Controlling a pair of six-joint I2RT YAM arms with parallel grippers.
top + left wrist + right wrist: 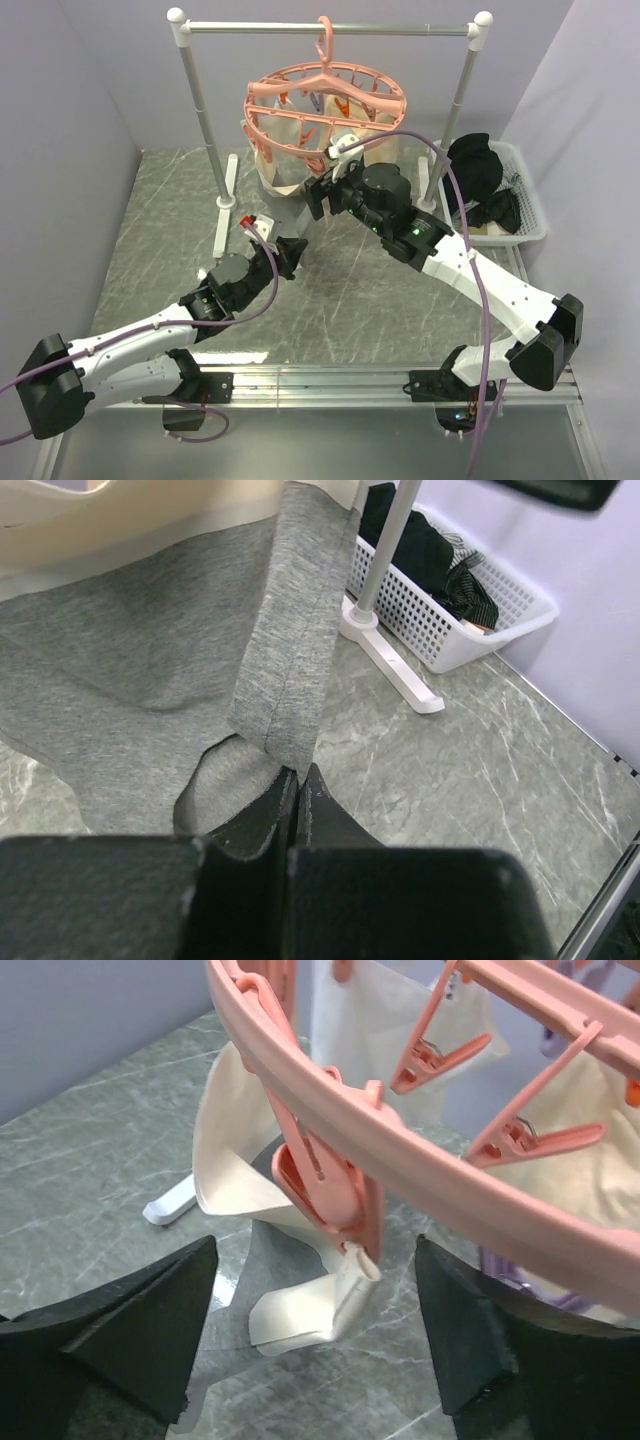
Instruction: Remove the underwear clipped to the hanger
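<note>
Cream underwear (285, 145) hangs from the hanger (325, 50), right gripper (325, 188) just beside

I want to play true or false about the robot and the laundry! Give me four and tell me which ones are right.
1. The left end effector pinches grey cloth. True.
2. The right end effector is shut tight. False: it is open, with a pink clip showing between its fingers.
3. The white basket holds black clothes. True.
4. The pink hanger lies on the table. False: it hangs from the silver rail.
</note>
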